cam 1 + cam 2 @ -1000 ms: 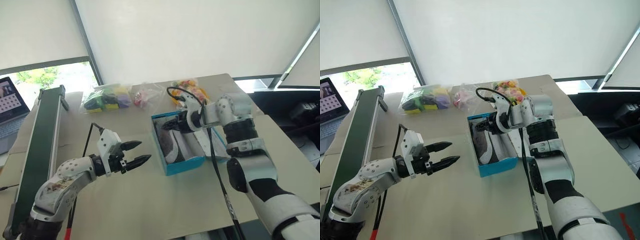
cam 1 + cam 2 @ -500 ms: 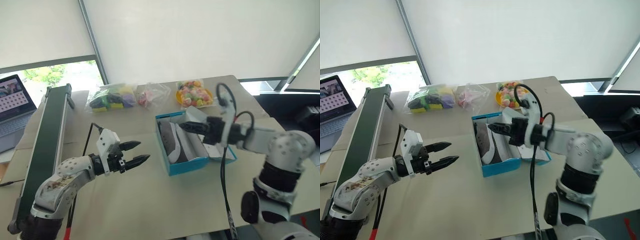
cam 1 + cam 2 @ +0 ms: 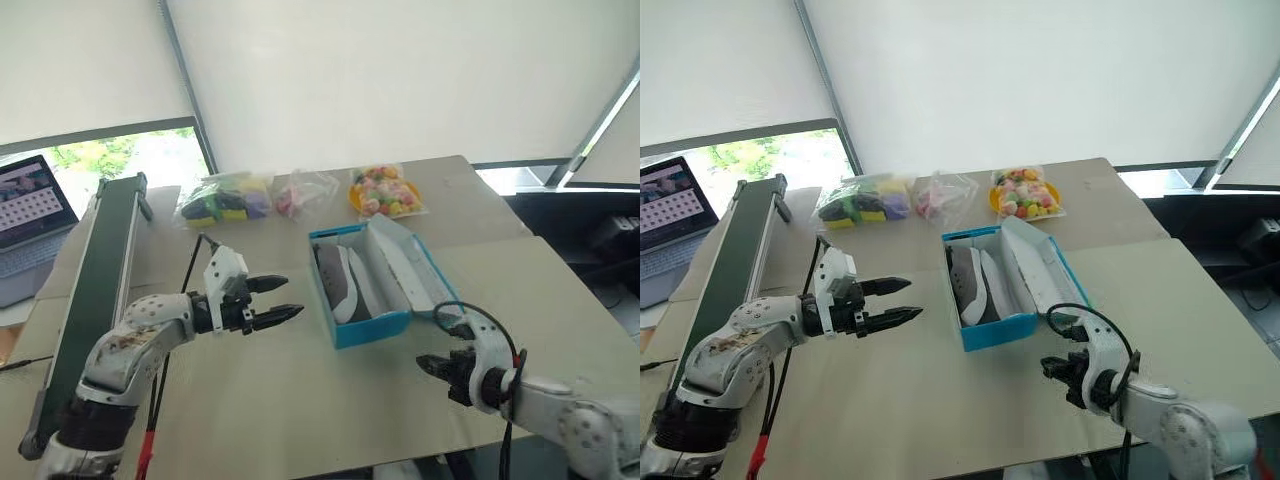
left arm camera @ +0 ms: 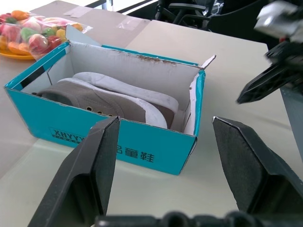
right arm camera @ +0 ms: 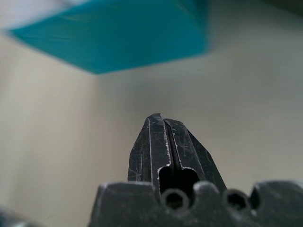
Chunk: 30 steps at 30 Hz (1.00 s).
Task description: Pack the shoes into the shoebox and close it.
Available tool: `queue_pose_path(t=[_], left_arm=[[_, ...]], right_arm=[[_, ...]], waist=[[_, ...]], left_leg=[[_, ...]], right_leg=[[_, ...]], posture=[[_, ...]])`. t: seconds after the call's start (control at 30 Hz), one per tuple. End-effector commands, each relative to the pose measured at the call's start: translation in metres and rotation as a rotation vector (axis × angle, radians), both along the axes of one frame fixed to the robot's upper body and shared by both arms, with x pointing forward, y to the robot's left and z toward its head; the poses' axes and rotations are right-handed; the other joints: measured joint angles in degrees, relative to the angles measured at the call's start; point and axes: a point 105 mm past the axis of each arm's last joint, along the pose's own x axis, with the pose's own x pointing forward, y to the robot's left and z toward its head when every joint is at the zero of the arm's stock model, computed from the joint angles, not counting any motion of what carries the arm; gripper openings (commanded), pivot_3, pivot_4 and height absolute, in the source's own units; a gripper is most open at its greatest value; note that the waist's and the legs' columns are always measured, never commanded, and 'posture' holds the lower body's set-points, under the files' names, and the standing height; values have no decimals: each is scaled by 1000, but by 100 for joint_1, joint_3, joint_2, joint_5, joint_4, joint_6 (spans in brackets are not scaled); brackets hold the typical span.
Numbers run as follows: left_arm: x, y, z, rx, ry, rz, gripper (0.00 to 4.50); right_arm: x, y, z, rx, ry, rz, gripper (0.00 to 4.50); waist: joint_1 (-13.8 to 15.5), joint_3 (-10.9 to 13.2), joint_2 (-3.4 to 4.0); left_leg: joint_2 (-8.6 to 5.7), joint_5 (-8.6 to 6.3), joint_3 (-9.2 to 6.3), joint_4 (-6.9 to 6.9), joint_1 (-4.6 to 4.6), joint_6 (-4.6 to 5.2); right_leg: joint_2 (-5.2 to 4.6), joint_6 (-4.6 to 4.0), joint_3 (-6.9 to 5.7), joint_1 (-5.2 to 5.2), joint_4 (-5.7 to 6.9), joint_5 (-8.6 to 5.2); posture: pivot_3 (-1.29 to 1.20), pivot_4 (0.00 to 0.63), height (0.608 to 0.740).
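The blue shoebox (image 3: pixel 368 322) stands mid-table with its lid (image 3: pixel 408 268) swung open and leaning to the right. Both grey shoes (image 3: pixel 338 283) lie inside on their sides, white soles showing. My left gripper (image 3: pixel 286 299) hovers open to the left of the box, pointing at it. In the left wrist view its fingers (image 4: pixel 90 170) frame the box (image 4: pixel 118 137) and the shoes (image 4: pixel 106 97). My right gripper (image 3: pixel 424 362) is shut on nothing, low over the table off the box's near right corner. The right wrist view has its fingertips (image 5: pixel 163 124) pressed together below the box (image 5: pixel 118 38).
Three clear bags of colourful items (image 3: pixel 224 196) (image 3: pixel 300 190) (image 3: pixel 385 190) lie along the table's far side. A long dark green beam (image 3: pixel 95 280) runs down the left, with a laptop (image 3: pixel 30 200) beyond it. Bare tabletop (image 3: pixel 280 390) lies in front of the box.
My right gripper has pulled back from over the box, dropped to the table's near right and closed empty. The left gripper has stayed open in about the same place.
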Motion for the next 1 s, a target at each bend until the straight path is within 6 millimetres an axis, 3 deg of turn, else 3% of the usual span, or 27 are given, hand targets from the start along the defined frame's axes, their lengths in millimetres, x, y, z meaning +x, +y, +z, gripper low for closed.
queue_pose_path(t=[0.03,0.17,0.4,0.53,0.7,0.83,1.0], left_arm=[[5,-3,10,-5,-45,-24,3304],[9,-6,12,-4,-50,-40,3304],[11,-9,14,-3,-52,-61,3304],[12,-11,17,-2,-58,-68,3304],[13,-11,20,0,-65,-67,3304],[12,-11,20,5,-66,-64,3304],[11,-12,20,0,-66,-62,3304]], right_arm=[[13,-21,-11,-90,-73,-190,26],[25,-20,-21,116,-124,-411,26],[60,-23,-2,659,-266,-682,26],[82,-26,12,820,-345,-708,26],[98,-26,21,862,-390,-703,26],[105,-30,50,894,-572,-668,26],[98,-11,95,1039,-757,-499,26]], waist=[[0,-2,4],[-11,-5,4],[-46,-3,10],[-52,-3,11],[-81,-6,16],[-124,-7,18],[-189,-8,20]], left_leg=[[1,9,6,6,-6,-16],[0,7,-9,10,-20,-16],[-14,-16,-11,16,-4,23],[-13,-16,-12,13,-6,24],[-4,-17,-10,15,-22,25],[-7,-17,-7,16,-28,26],[-6,-19,-8,17,-29,28]], right_leg=[[2,-1,1,-6,4,1],[-3,2,11,-23,3,-1],[-11,11,35,-31,2,-2],[3,10,29,-46,24,-2],[9,9,36,-69,39,-2],[-2,9,46,-83,41,-2],[-7,10,47,-87,45,-1]], posture=[[0,150,646],[0,150,646],[0,150,646],[0,150,646],[0,150,646],[0,150,646],[0,150,646]])
